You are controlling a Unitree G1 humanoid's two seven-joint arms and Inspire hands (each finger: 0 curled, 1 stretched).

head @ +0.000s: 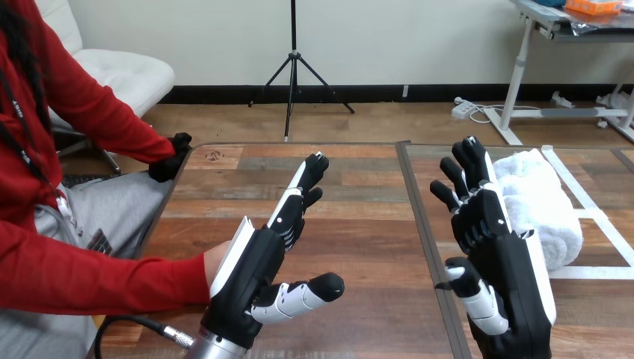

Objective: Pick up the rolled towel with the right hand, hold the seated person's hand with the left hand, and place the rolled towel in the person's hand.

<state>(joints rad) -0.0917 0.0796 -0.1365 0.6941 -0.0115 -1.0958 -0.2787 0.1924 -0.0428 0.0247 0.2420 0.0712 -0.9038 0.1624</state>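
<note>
Resting on the right part of the wooden table (351, 224), the white rolled towel (549, 202) lies inside white tape lines (598, 273) laid on the surface; nothing grips it. Its left end is covered by the right hand (497, 262), which reaches forward in front of it with loosely straightened fingers pointing forward, thumb low and holding nothing. Whether that hand touches the towel cannot be told. The right forearm is cut off by the view's bottom edge. The left hand (254, 262) reaches forward over the left part of the table, fingers straight, thumb spread toward the right, nothing clasped in it. The person's near hand (215, 258), at the end of a red sleeve, shows just behind the left hand's white shell; most of it is hidden, and whether the two touch cannot be told. The person's far hand (172, 158), dark, sits at the table's far left corner, well apart from both robot hands; its shape is hard to make out. The tape lines run off the view's right edge.
</note>
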